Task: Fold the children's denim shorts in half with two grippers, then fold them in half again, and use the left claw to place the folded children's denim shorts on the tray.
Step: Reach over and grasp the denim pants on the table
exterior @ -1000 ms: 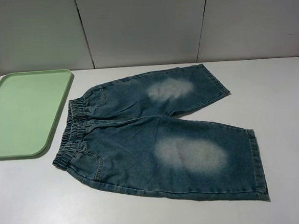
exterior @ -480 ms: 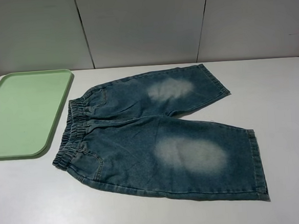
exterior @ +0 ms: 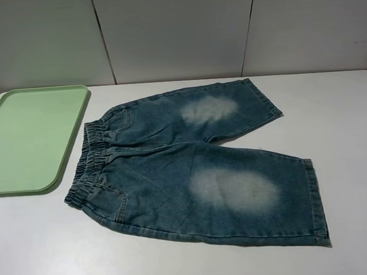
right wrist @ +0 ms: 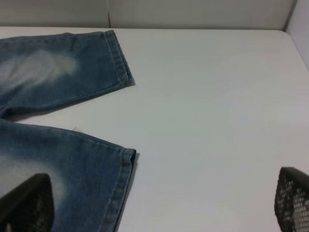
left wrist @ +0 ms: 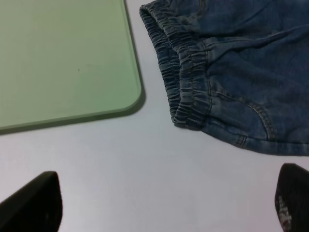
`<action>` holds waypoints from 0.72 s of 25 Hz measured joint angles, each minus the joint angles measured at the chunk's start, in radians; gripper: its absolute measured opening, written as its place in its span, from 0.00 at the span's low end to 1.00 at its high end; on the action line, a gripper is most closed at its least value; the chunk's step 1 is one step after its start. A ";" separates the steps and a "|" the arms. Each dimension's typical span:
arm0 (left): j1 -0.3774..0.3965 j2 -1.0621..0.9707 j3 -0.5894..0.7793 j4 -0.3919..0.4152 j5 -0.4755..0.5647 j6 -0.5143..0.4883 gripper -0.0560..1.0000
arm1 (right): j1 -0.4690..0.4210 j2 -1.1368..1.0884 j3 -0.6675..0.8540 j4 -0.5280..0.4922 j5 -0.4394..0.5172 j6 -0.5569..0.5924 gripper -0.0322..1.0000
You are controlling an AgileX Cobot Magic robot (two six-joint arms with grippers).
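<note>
Lying flat just beside tray, outside it, children's denim shorts; left jaws and right jaws gaping

White flat surface carries two items. Pale green rectangular plastic tray lies flat at 10 o'clock. Blue washed-denim children's shorts lie spread at centre, with the waistband toward 9 o'clock just beside the tray and not touching it. Legs point toward 3 o'clock.
</note>
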 joint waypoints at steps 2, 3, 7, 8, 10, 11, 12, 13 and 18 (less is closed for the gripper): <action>0.000 0.000 0.000 0.000 0.000 0.000 0.88 | 0.000 0.000 0.000 0.000 0.000 0.000 0.70; 0.000 0.000 0.000 0.000 0.000 0.000 0.88 | 0.000 0.000 0.000 0.000 0.000 0.000 0.70; 0.000 0.000 -0.002 0.000 -0.003 0.000 0.88 | 0.000 0.000 0.000 0.002 0.000 0.000 0.70; 0.000 0.000 -0.008 0.000 -0.004 0.000 0.88 | 0.000 0.000 -0.001 0.007 0.000 -0.001 0.70; -0.001 0.000 -0.024 -0.014 -0.012 0.004 0.88 | 0.000 0.000 -0.018 0.023 0.002 -0.018 0.70; -0.002 0.000 -0.033 -0.024 -0.019 0.015 0.88 | 0.000 0.007 -0.029 0.035 0.002 -0.035 0.70; -0.006 0.001 -0.040 -0.040 -0.025 0.034 0.88 | 0.000 0.019 -0.045 0.049 0.003 -0.061 0.70; -0.006 0.011 -0.044 -0.069 -0.032 0.061 0.88 | 0.000 0.042 -0.061 0.064 0.003 -0.093 0.70; -0.007 0.138 -0.048 -0.200 -0.119 0.332 0.88 | 0.001 0.197 -0.110 0.162 -0.035 -0.273 0.70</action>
